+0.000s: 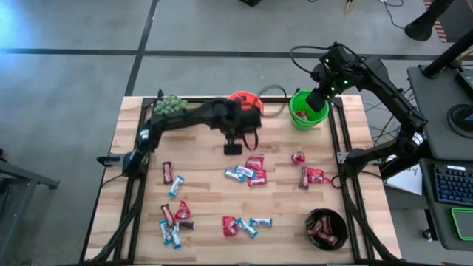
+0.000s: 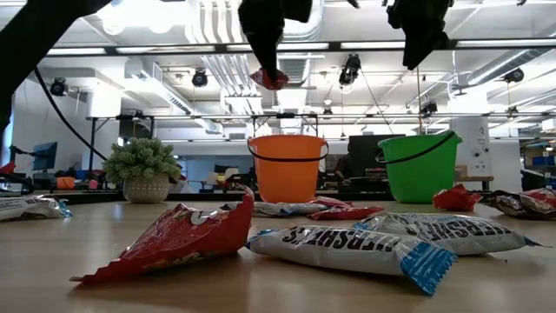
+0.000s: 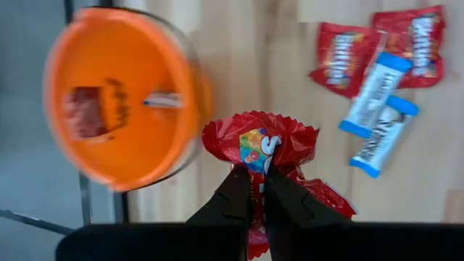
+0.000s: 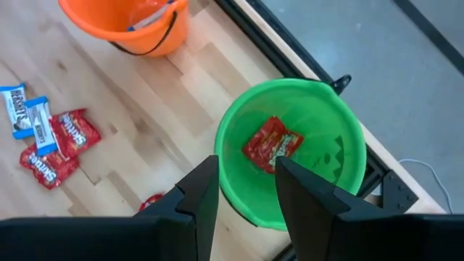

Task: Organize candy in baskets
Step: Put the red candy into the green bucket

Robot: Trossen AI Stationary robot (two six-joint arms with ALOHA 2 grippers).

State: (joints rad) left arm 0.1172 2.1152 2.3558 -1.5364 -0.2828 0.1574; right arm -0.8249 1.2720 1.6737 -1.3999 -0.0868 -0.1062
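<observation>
Carrying a shiny red candy packet [image 3: 259,147] clamped in its closed left gripper [image 3: 251,190] beside the bright orange plastic pail [image 3: 119,94], the robot seemingly needed to centre and release, while the right gripper [image 4: 245,190] hung open above the green pail [image 4: 341,141].

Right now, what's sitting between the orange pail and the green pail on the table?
Nothing: in the high view the stretch between the orange pail and the green pail is bare wood, crossed only by a thin dark cable.

Bright overhead ceiling lights, soft shadows, orange pail [image 3: 119,98] motion-blurred
</observation>
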